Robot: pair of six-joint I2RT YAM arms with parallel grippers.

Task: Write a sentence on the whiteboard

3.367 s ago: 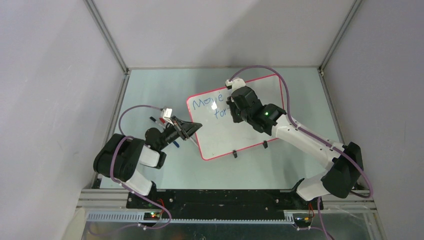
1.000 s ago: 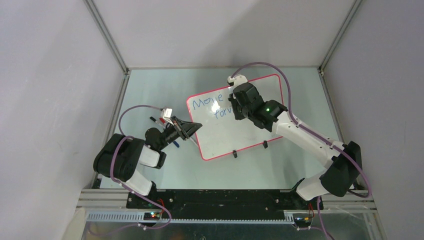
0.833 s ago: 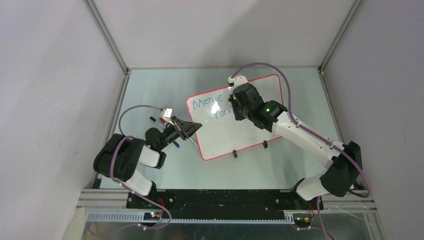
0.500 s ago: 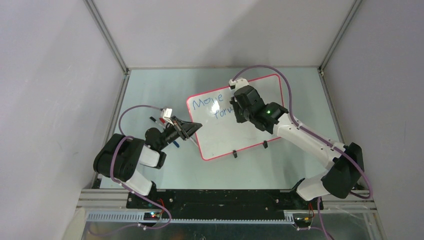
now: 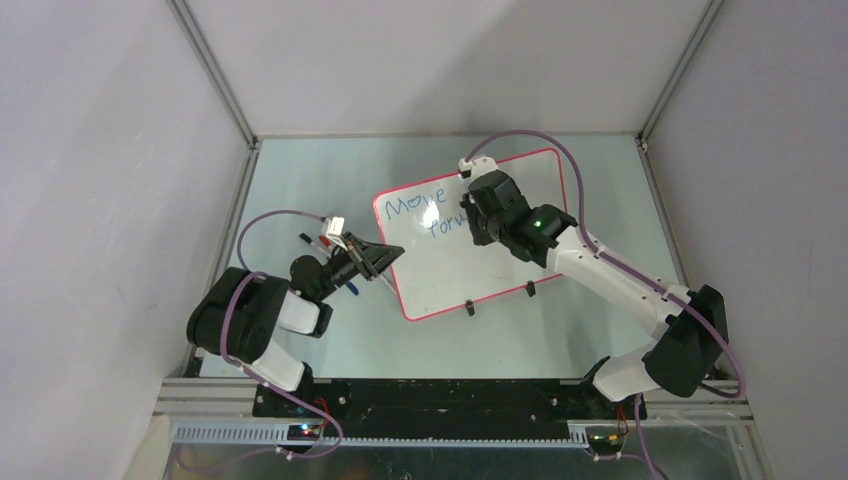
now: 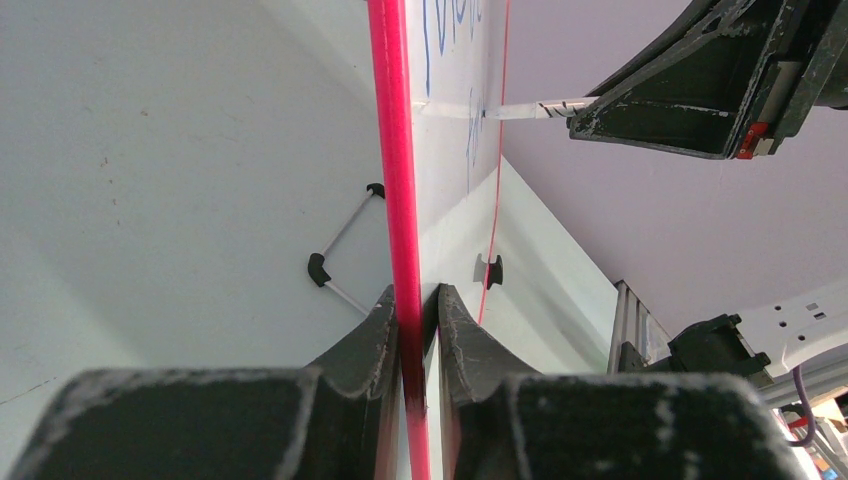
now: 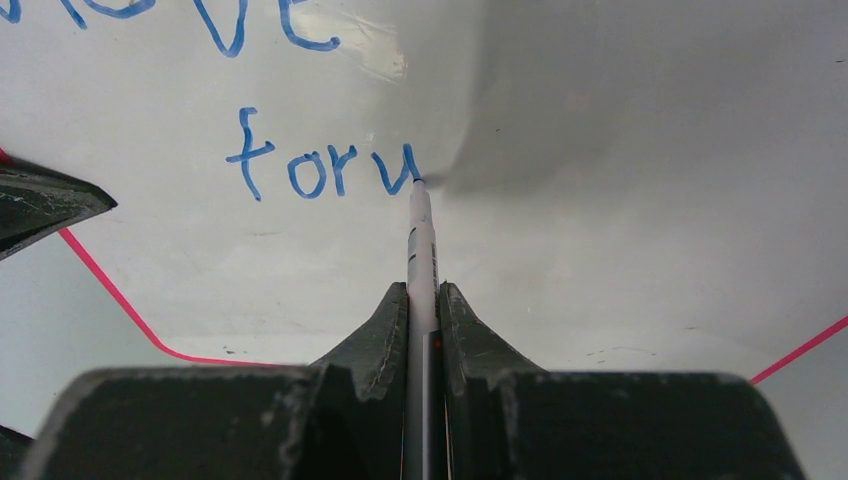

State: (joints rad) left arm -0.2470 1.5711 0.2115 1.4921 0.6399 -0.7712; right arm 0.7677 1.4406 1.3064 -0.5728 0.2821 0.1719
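The whiteboard (image 5: 450, 265), glossy white with a red-pink frame, lies tilted on the table. Blue writing on it reads "Move" (image 5: 415, 206) and below it "foru" (image 7: 320, 165). My left gripper (image 5: 385, 258) is shut on the board's left edge (image 6: 398, 200). My right gripper (image 5: 470, 215) is shut on a white marker (image 7: 420, 250). The marker tip (image 7: 417, 182) touches the board at the end of the last blue letter. In the top view the right gripper hides the end of the second line.
Several loose markers (image 5: 318, 243) lie on the table left of the board, partly hidden by my left wrist. Two black clip feet (image 5: 469, 308) sit on the board's near edge. Grey walls enclose the table on three sides.
My right gripper has shifted slightly right along the second line, and the blue word has grown from "for" by another letter stroke. The left arm has not moved.
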